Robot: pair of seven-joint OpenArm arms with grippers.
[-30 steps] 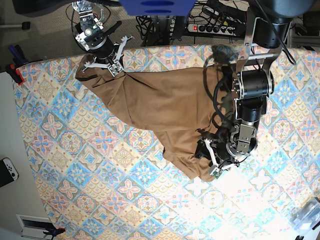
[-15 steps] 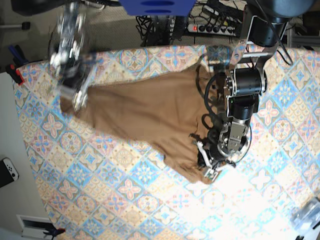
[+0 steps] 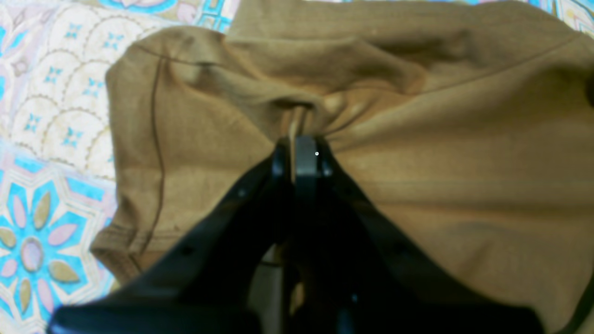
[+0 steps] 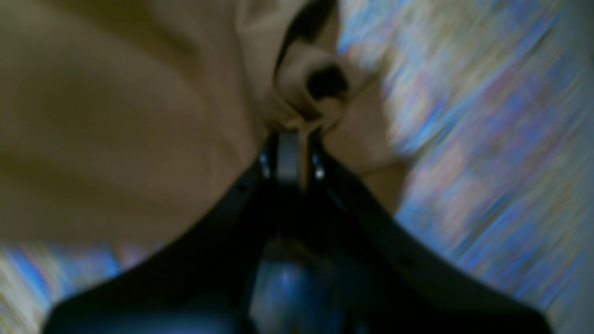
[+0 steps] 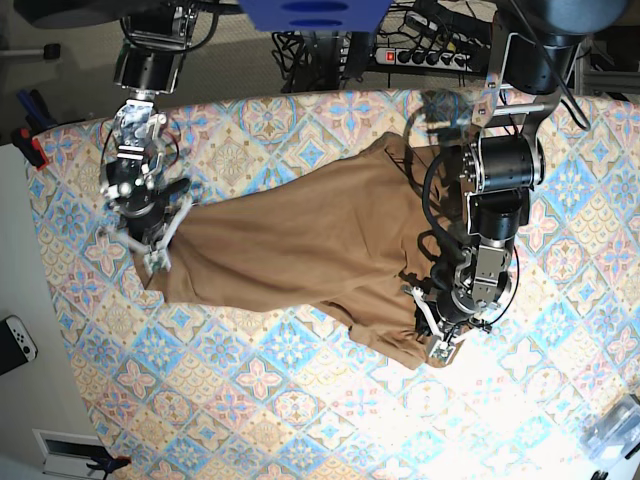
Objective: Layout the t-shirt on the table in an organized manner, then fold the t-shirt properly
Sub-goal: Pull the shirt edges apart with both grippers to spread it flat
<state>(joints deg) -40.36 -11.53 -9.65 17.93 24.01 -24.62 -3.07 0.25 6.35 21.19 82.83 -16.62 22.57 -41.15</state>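
Observation:
The tan-brown t-shirt (image 5: 300, 230) lies stretched across the patterned table (image 5: 250, 400), pulled between both arms. My left gripper (image 5: 432, 332), at the right of the base view, is shut on a bunched fold near the shirt's hem. In the left wrist view that gripper (image 3: 299, 141) pinches puckered t-shirt (image 3: 441, 162) cloth, with a seamed edge to its left. My right gripper (image 5: 150, 248), at the left of the base view, is shut on the shirt's other end. The right wrist view is blurred, but it shows the gripper (image 4: 290, 139) clamping a wad of t-shirt (image 4: 116, 116).
A white game controller (image 5: 15, 342) lies off the table at the left, near red clamps (image 5: 30, 140). A power strip and cables (image 5: 420, 55) run behind the far edge. A clear plastic item (image 5: 615, 430) sits at the near right corner.
My right gripper has swung from the far edge toward the near left, dragging its end of the shirt and stretching it out. My left gripper has closed on the cloth near the hem.

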